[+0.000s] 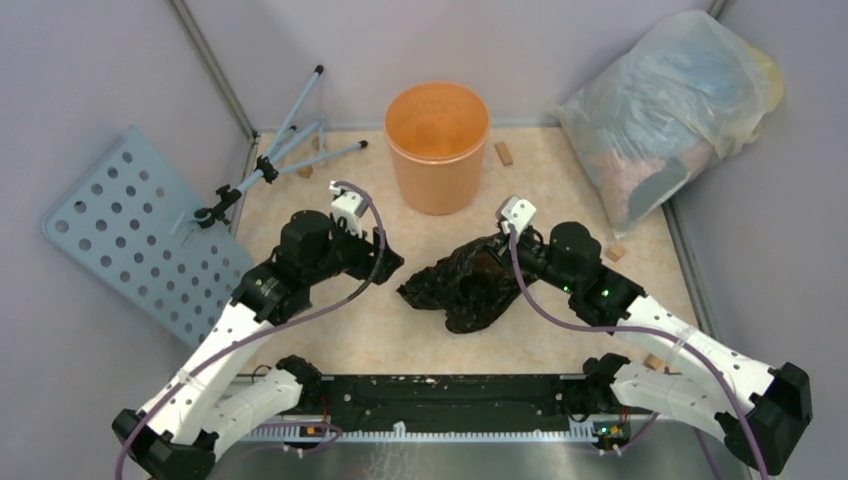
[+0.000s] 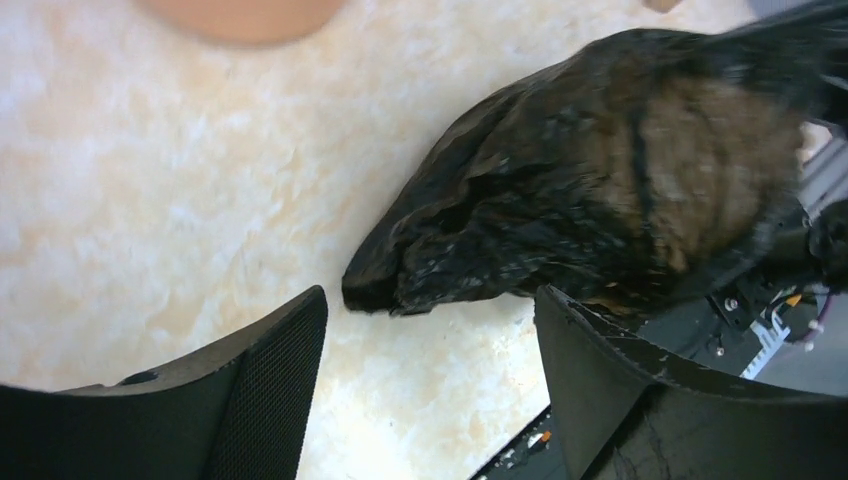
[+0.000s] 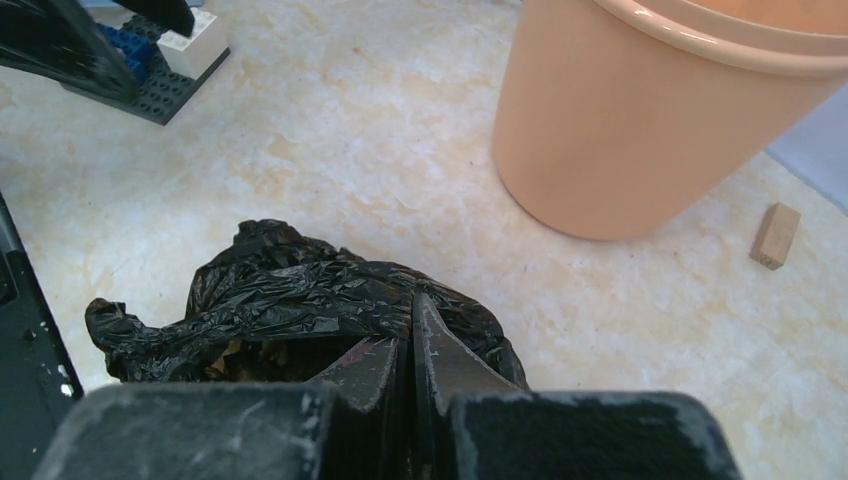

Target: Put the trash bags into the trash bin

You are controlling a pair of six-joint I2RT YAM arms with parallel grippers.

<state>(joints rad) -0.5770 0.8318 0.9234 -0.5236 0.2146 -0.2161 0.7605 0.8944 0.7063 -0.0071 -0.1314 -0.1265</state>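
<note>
The orange bin stands upright on the marbled worktop, its mouth open to the overhead camera. The black bag hangs crumpled above the worktop on the near side of the bin, towards the arm bases and a little to the right, well apart from its wall and wholly outside it.

The right hand comes in from the right of the bin and has its fingers pressed together on a fold of the bag (the wrist view shows glossy plastic bunched at the tips). The bag is held up off the worktop by it.

The left hand sits near the bin's left, well above the worktop, jaws wide apart and gripping nothing; the bag's pointed end lies just off its fingertips.

A small wooden block lies just right of the bin, and a big translucent stuffed bag leans in the corner further right.
</note>
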